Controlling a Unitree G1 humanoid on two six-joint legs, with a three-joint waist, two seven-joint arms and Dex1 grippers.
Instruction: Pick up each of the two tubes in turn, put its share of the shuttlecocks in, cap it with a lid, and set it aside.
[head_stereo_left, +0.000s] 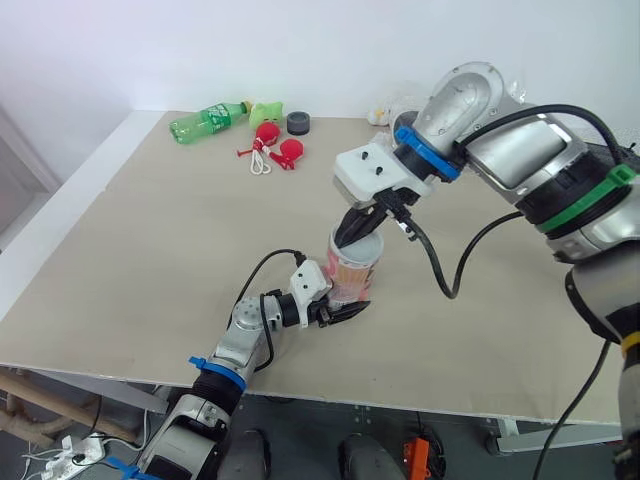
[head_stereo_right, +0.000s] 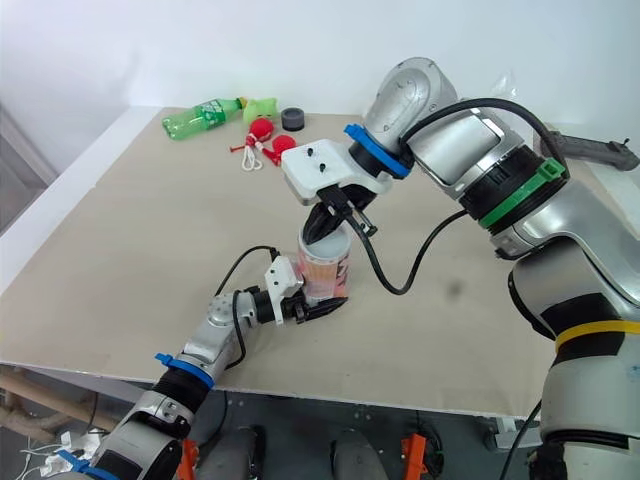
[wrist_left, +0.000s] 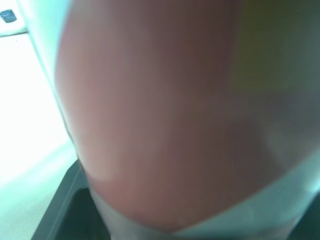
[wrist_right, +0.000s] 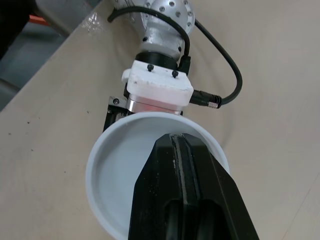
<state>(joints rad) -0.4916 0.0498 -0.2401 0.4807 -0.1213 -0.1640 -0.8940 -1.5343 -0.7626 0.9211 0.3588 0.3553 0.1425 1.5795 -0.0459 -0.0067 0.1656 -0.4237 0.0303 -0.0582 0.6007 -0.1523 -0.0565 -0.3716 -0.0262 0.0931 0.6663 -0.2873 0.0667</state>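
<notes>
Tube: your pink-printed tube (head_stereo_left: 350, 278) stands upright at the centre of the frame, long axis vertical and mouth end up, near the front edge of the table (head_stereo_left: 140, 260).
Lid: a white lid (wrist_right: 115, 170) sits across the tube's top, hollow side up.
Left tool: your left tool (head_stereo_left: 338, 313) reaches in from the lower left and is clamped round the tube's lower part.
Right tool: your right tool (wrist_right: 175, 140) comes down from the upper right. Its fingers are pressed together with nothing between them, tips in the lid's hollow.
Around: a green bottle (head_stereo_left: 208, 121) on its side, red pieces with a white cord (head_stereo_left: 278, 150) and a dark ring (head_stereo_left: 298, 122) lie at the upper left, well apart from the tube.
</notes>
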